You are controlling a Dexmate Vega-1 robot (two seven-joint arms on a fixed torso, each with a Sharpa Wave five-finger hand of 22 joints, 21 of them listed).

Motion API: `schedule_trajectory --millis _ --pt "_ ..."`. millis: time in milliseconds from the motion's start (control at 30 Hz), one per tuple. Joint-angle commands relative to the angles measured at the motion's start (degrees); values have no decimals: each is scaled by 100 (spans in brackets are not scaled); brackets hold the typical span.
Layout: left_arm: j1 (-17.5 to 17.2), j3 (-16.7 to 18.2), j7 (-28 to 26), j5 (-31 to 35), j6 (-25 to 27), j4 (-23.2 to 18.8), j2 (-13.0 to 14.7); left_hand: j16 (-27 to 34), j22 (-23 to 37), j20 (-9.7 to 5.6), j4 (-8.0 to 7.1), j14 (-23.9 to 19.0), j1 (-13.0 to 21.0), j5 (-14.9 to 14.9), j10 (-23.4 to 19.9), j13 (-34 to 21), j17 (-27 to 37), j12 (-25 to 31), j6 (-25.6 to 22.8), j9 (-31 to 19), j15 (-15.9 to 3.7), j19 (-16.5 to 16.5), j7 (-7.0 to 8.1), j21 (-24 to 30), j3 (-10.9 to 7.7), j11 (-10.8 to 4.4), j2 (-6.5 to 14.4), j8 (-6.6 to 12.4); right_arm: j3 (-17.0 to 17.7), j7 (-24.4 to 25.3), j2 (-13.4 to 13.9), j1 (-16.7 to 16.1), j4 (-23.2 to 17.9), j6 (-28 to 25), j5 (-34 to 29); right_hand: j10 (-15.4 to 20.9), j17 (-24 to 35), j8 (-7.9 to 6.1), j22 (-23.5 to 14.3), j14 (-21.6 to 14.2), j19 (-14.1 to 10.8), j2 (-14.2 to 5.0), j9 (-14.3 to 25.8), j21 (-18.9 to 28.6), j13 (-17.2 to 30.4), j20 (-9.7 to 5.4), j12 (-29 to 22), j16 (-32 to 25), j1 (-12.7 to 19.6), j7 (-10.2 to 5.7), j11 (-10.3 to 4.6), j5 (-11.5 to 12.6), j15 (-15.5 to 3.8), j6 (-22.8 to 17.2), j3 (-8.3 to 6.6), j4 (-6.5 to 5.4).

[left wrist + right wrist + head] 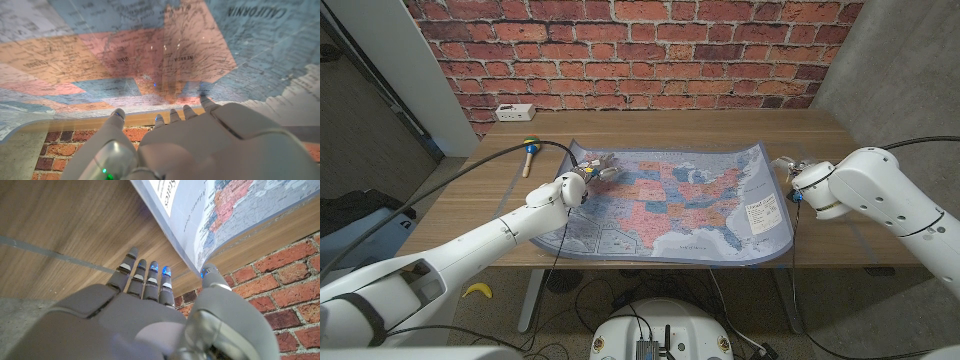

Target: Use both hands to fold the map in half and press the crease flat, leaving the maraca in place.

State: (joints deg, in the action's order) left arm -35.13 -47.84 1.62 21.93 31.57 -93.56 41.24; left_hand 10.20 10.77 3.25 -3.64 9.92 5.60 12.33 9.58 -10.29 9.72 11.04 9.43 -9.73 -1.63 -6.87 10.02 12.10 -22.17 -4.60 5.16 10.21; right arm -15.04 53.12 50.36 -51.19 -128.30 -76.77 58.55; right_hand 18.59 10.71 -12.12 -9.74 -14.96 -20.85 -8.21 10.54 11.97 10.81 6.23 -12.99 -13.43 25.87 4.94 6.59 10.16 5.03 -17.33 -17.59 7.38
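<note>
Map (685,205) spread on table, left hand (592,172) over it, maraca (529,153) beside.

Wooden table (650,130), brick wall behind. Map (680,205) spread across centre toward the 6 o'clock edge, its 3 o'clock edge curling up off the wood. Maraca (529,152) lies at 10 o'clock, just beside the map's far corner. White power strip (514,110) at 11 o'clock, against the wall.
</note>
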Motion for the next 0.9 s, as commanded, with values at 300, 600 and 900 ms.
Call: schedule_trajectory --millis 300,600,900 --pt "14 -31 -73 -46 61 -8 3 -1 30 -54 -70 383 -60 44 374 -15 29 10 145 -30 -93 -25 -16 23 -7 27 49 -11 -885 -747 487 1061 367 -322 862 864 -4 -170 -19 -844 -538 104 23 71 20 50 -143 -91 374 62 81 100 -31 -969 -89 224" --pt "21 -19 -77 -90 9 1 15 2 31 -72 -98 389 -74 55 375 -16 29 15 154 -30 -93 -21 -17 26 -7 53 71 -3 -2405 445 740 2358 822 -322 2041 2131 349 -297 -77 -2065 -1329 -104 64 227 103 -282 -449 -633 2320 -225 -76 61 -620 -2301 -712 330" --pt "-13 19 -143 -114 -87 -32 55 5 30 -77 -114 389 -82 62 378 -16 28 16 159 -30 -100 -16 -17 28 -3 34 76 2 -2422 898 552 2207 633 -320 1445 3830 2021 -978 -191 -3608 -1839 -162 466 552 844 -486 -1745 -2363 3479 -265 -194 6 -1057 -3957 -338 131"
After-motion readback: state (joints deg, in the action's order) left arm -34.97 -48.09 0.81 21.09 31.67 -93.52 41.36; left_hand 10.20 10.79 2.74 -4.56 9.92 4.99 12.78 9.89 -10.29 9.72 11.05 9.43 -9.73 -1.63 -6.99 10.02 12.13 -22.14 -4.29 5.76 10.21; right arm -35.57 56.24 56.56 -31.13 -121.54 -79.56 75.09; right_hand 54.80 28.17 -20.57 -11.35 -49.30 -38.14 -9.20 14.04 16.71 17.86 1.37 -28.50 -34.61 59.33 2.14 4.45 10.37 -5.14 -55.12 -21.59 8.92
